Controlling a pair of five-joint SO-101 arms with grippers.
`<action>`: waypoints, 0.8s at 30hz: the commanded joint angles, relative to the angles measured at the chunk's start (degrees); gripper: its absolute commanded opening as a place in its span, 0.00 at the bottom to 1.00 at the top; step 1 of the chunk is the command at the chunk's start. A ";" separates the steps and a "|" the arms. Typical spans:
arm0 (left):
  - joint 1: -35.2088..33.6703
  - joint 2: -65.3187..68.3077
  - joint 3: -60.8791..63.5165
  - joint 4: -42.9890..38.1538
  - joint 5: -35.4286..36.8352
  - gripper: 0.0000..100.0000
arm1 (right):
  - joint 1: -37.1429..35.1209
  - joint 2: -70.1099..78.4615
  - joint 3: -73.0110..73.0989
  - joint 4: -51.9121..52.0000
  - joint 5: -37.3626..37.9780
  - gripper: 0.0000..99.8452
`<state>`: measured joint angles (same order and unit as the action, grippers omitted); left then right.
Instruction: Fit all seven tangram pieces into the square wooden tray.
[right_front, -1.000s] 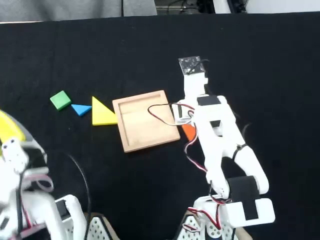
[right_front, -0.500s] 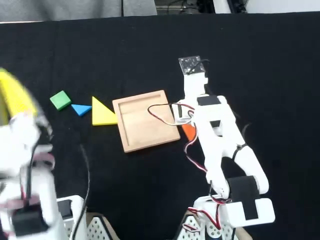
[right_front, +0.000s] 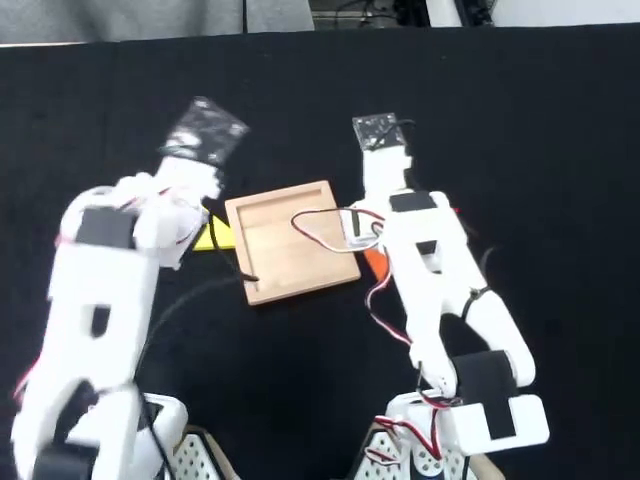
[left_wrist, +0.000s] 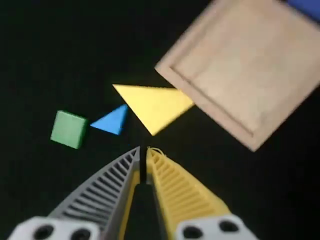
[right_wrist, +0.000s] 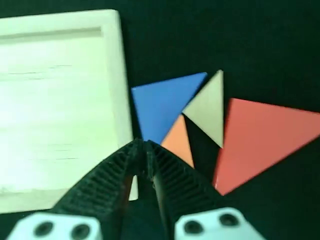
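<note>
Above the black surface (right_front: 520, 120), the left gripper (left_wrist: 143, 152) hangs clenched near the yellow triangle piece (left_wrist: 152, 105); the right gripper (right_wrist: 145, 147), likewise clenched, sits beside the square wooden tray (right_wrist: 60, 100).

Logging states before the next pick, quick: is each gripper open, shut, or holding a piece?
Left gripper: shut, holding nothing.
Right gripper: shut, holding nothing.

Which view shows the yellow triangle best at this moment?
The left wrist view: the whole yellow triangle lies in plain sight beside the wooden tray. In the high view the left arm covers part of it, leaving the rest in view by the tray. The right wrist view faces the red triangle on the tray's other side.
</note>
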<state>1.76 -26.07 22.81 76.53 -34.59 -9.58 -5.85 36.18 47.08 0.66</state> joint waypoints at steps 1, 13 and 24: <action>0.22 10.90 -7.69 1.41 -13.19 0.03 | -1.23 -0.48 0.84 -4.31 -0.09 0.02; -5.32 39.30 -20.97 -20.57 -9.14 0.03 | 7.82 -0.48 5.05 -10.90 0.00 0.01; -4.00 49.85 -21.76 -30.42 -6.24 0.03 | 7.82 -0.48 4.97 -10.90 0.00 0.01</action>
<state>-2.81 23.69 4.18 50.15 -41.71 -2.64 -5.85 41.71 37.32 0.66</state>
